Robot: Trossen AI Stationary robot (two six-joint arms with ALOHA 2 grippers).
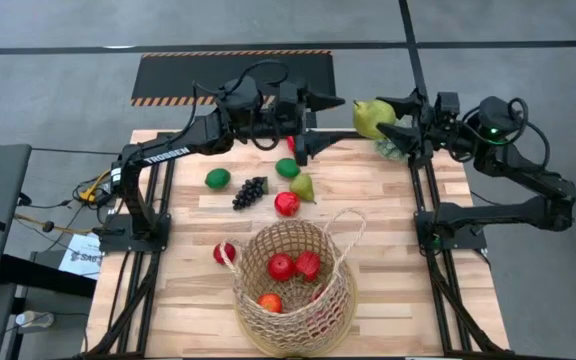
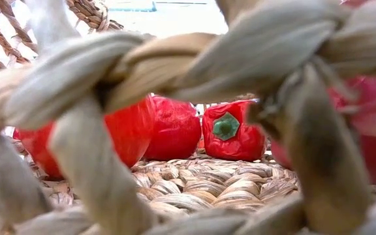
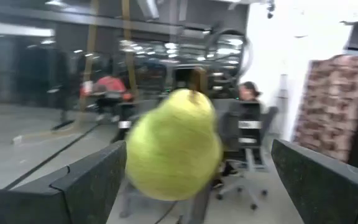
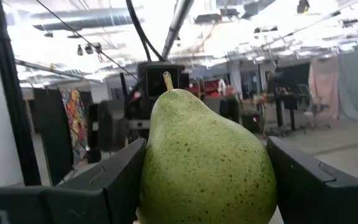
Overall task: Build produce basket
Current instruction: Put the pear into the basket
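A green pear (image 1: 370, 118) hangs over the table's far edge, stem up, with my right gripper (image 1: 384, 115) shut on it. My left gripper (image 1: 336, 122) faces it from the left, open, its fingers (image 3: 95, 180) short of the pear (image 3: 173, 149) and touching nothing. The wicker basket (image 1: 340, 300) stands at the near middle with four red fruits (image 1: 281, 266) inside, which the low view shows through the weave (image 2: 175, 127). On the table lie two limes (image 1: 217, 178), a dark grape bunch (image 1: 249, 191), a second pear (image 1: 303, 187) and a red apple (image 1: 286, 203). My right gripper pinches the pear's broad lower body (image 4: 151, 168) between its two fingers (image 4: 120, 174), one on each side. The fingers come level from the table's right side. The pear stands upright in the hold, stem on top, lifted clear of the table.
Another red fruit (image 1: 224, 252) lies just left of the basket, beside a loop handle. A pale green thing (image 1: 389, 150) sits on the table's far right, under my right gripper. Bare wood (image 1: 438, 260) stretches right of the basket.
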